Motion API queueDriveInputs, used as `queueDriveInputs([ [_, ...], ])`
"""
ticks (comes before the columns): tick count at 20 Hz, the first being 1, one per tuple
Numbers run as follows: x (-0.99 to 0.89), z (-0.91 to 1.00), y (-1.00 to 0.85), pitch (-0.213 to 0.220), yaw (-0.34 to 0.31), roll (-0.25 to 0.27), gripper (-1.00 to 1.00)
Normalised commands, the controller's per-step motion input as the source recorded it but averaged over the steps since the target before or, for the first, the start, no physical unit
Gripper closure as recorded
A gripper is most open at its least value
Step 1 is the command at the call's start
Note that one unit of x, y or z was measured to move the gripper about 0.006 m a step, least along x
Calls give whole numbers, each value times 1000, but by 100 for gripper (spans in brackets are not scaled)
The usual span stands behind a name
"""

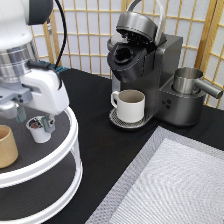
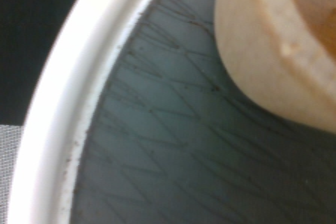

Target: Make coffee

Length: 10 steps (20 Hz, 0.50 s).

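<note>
A small white coffee pod with a dark foil top stands upright on the upper shelf of a white two-tier round stand at the exterior view's left, placed where it can be reached from above. The robot's tool hangs directly over it, its two dark fingers spread apart and lowered to either side of the pod, released rather than clamped; whether they touch the pod cannot be told. Just beside the pod, toward the exterior view's left edge, a tan handleless cup sits on the same dark mesh-lined shelf; the wrist view shows that cup's curved wall near the stand's white rim. Well apart, toward the exterior view's right, a dark single-serve coffee machine stands on the black tabletop with its lid raised and brew chamber open, apparently ready for a pod. A white handled mug already waits on its drip tray. A metal pitcher rests beside the machine, and a grey woven mat covers the tabletop at the exterior view's bottom right.
</note>
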Motion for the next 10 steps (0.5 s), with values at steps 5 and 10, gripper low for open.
queueDriveInputs([
  [5,0,4,51,44,-69,35,-100],
  [10,0,201,93,34,-58,1,100],
])
